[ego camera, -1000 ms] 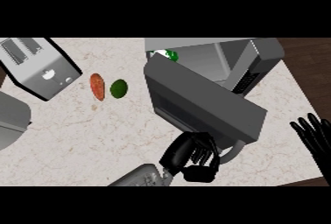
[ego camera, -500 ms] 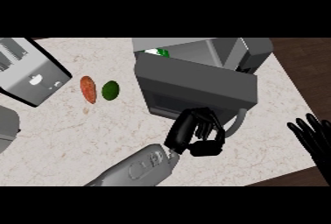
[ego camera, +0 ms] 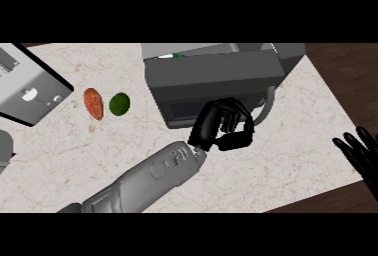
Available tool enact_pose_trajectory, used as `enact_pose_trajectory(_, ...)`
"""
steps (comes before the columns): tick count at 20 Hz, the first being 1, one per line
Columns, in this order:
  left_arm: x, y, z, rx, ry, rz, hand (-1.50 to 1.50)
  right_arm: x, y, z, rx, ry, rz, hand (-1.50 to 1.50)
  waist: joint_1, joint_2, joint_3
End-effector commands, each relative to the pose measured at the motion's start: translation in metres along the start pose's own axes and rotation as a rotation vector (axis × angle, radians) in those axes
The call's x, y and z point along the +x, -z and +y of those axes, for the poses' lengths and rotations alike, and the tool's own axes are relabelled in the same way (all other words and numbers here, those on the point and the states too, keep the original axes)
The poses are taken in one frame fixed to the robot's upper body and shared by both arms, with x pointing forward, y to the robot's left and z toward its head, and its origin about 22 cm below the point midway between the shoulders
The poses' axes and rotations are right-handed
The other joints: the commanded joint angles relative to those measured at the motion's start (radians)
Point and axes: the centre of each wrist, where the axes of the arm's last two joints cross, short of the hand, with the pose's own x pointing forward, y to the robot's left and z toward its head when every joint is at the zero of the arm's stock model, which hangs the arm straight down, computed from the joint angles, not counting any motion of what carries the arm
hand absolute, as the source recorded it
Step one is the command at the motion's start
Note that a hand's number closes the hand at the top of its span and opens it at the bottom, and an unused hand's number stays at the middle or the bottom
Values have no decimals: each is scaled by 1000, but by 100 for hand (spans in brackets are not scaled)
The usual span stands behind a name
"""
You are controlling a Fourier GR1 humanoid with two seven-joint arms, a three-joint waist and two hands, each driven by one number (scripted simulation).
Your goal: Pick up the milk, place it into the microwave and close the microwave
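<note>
Forearms first: we see our left forearm (ego camera: pixel 151 177) rising from the lower edge and slanting up toward the middle of the counter (ego camera: pixel 66 145), which is pale and marbled. At its end our left hand (ego camera: pixel 220 126) lies against the front of the microwave door (ego camera: pixel 214 87), its fingers curled in, with the thumb tucked below; we see nothing held inside them, so we take them as closed on nothing. Over at the right edge our right hand (ego camera: pixel 360 154) rests with straight fingers pointing up, spread apart, over the counter's near right corner.

Further out, the microwave (ego camera: pixel 221 65) stands near the far side of the counter. Its dark grey door is swung most of the way across the opening, with a pale curved handle (ego camera: pixel 267 105) showing at its right end. Above the door's upper edge a narrow strip of the cavity is left in view, and there we make out the milk (ego camera: pixel 173 55) as a small white and green shape inside the microwave.

To the left, well apart from the microwave, an orange-red vegetable (ego camera: pixel 93 103) and a round green one (ego camera: pixel 119 103) lie just beside each other. Beyond them, at the left edge, sits a grey toaster (ego camera: pixel 26 92).
</note>
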Motion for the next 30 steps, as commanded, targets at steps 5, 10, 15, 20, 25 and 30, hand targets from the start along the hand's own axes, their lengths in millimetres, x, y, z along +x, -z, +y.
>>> enact_pose_trajectory(5, 15, 35, 19, 88, -56, -2, 150, 14, 8, -3, -6, -12, -7, -150, -8, 12, 1)
enact_pose_trajectory(10, 8, 36, 25, 108, -102, -11, 150, 20, 9, -5, -12, -15, -9, -150, -10, 19, 0)
enact_pose_trajectory(15, 7, 41, 29, 116, -152, 18, 150, 29, 10, -9, -16, -19, -16, -150, -16, 23, 1)
enact_pose_trajectory(20, 0, 36, 31, 168, -196, 59, 150, 30, 12, -11, -6, 3, -38, -150, -22, 30, 4)
enact_pose_trajectory(25, -2, 37, 32, 211, -176, 15, 150, 34, 16, -9, 28, 8, -39, -150, -22, 31, 3)
enact_pose_trajectory(30, -2, 37, 32, 231, -179, -14, 150, 38, 17, -7, 72, 14, -36, -150, -37, 35, 3)
